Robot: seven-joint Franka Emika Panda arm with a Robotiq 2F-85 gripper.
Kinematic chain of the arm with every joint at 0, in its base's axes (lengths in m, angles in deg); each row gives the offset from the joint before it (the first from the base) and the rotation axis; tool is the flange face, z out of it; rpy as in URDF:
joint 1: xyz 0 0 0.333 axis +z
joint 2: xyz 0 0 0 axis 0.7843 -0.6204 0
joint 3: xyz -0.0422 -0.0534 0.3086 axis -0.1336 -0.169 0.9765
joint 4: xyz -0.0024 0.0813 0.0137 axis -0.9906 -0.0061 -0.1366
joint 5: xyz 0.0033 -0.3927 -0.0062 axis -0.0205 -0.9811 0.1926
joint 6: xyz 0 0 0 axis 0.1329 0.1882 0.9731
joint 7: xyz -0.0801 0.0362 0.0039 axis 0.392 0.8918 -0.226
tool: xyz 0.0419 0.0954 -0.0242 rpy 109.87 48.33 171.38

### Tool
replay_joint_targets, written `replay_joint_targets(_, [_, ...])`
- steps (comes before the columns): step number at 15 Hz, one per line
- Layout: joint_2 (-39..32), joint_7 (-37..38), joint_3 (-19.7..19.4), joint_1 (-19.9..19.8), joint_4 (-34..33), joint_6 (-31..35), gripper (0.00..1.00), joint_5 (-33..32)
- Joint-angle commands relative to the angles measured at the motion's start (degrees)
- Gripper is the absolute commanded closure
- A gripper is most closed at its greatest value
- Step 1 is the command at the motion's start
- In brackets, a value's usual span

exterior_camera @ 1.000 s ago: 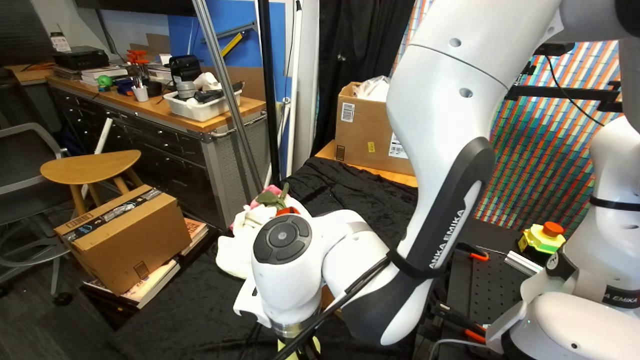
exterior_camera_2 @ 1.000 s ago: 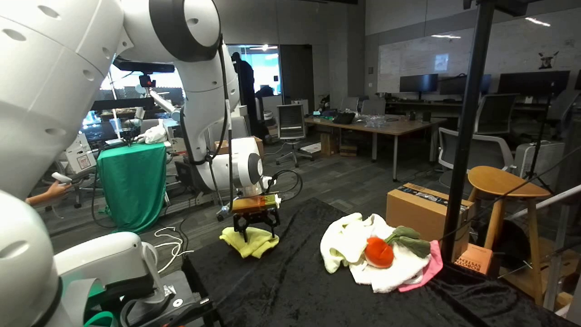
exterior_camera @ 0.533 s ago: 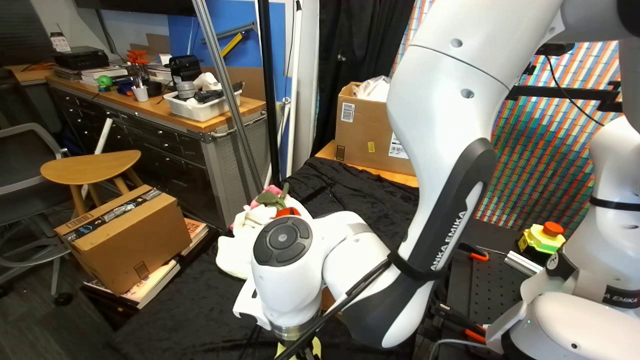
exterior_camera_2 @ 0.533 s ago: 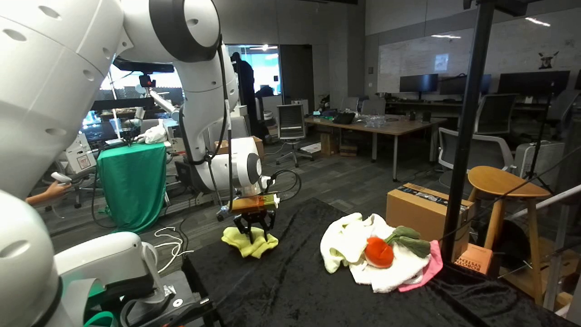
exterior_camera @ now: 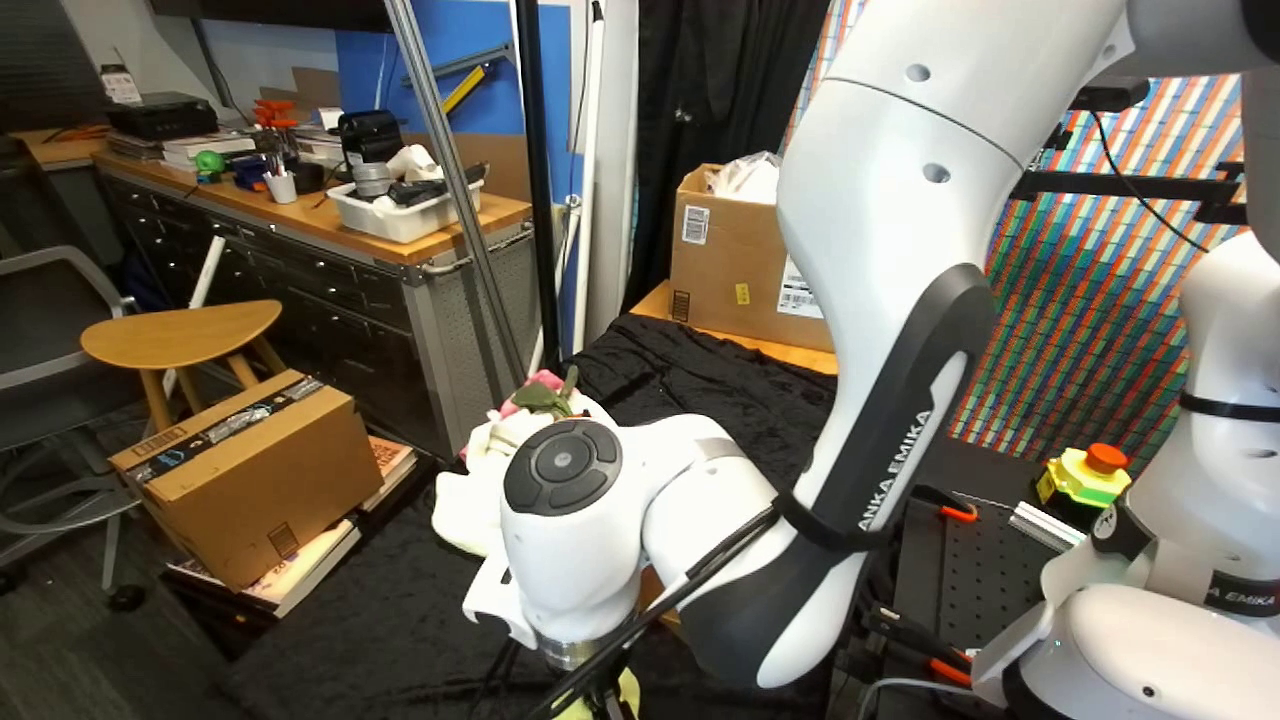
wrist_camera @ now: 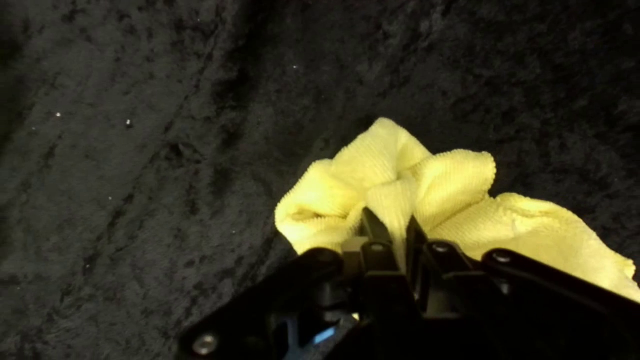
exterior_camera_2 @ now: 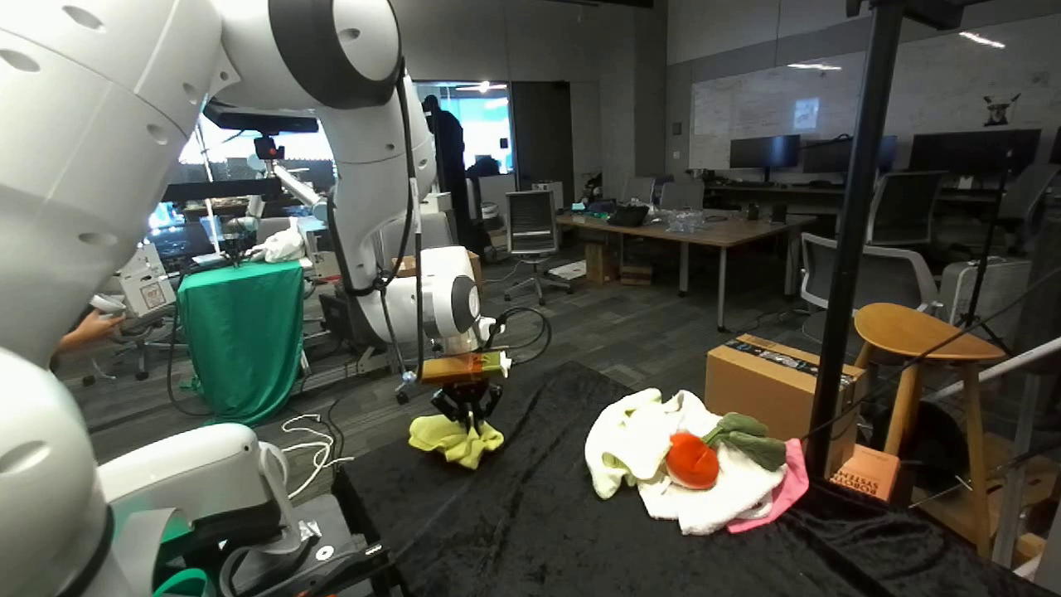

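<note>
Your gripper [wrist_camera: 392,218] points down onto the yellow cloth [wrist_camera: 457,192], its fingers [wrist_camera: 377,232] nearly together with a raised fold of the fabric pinched between them. The cloth lies bunched on the black-covered worktop [exterior_camera_2: 530,514], right under the gripper, though you have it off-centre: in the wrist view its long axis slants from upper left to lower right, short puckered lobes fan out ahead of your fingertips, and the longer, flatter part spreads to the right. You can't tell how much of its underside touches the worktop. Well apart from it, in both exterior views, sits a pile of pale towels [exterior_camera_2: 729,491] with a red object [exterior_camera_2: 692,461] on it
</note>
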Motion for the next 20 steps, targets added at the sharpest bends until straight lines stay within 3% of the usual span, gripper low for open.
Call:
replay_joint_targets(1, [5.4,-1.7,2.43,-3.03,3.41,0.59,0.94,3.63])
replay_joint_targets(6, [13.74,-2.52,4.81,-7.27,7.59,2.06,0.94,9.08])
replay_joint_targets(10, [19.83,0.54,2.44,-9.3,10.27,6.62,0.94,10.82])
replay_joint_targets(16, [22.33,5.31,-5.07,-12.39,8.45,10.45,0.94,8.5])
replay_joint_targets(20, [20.91,13.45,-13.01,-11.5,4.94,12.4,0.94,2.73])
